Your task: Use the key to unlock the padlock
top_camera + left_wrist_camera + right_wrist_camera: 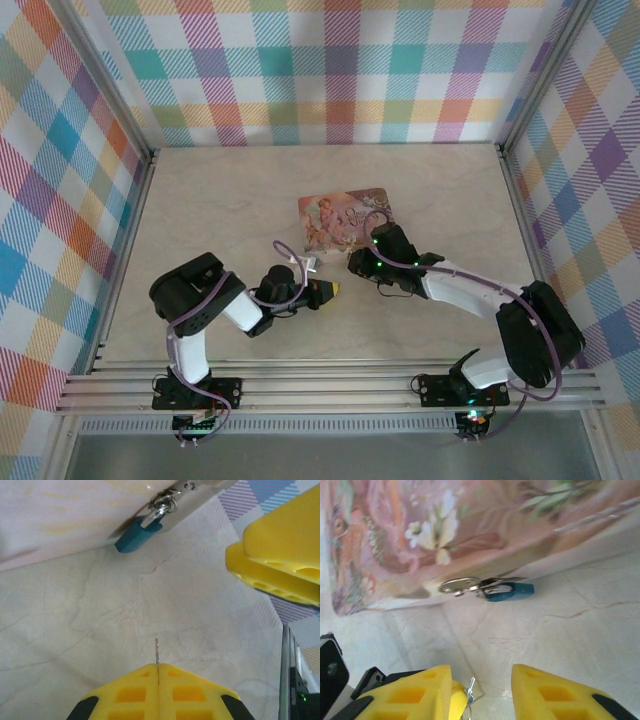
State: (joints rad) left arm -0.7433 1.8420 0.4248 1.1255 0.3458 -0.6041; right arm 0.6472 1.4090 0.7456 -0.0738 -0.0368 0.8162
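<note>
table (200,200), marbled, pale. pink tin (345,218) lies flat near its middle. right gripper (482,672) faces the tin's side, fingers spread, nothing between them. left gripper (157,667) just beside it, clenched on a thin metal key (156,651) poking out past its tips toward the tin. teal padlock (134,537) hangs on the tin's hasp (456,586), low against the side wall, apart from the key.
</note>
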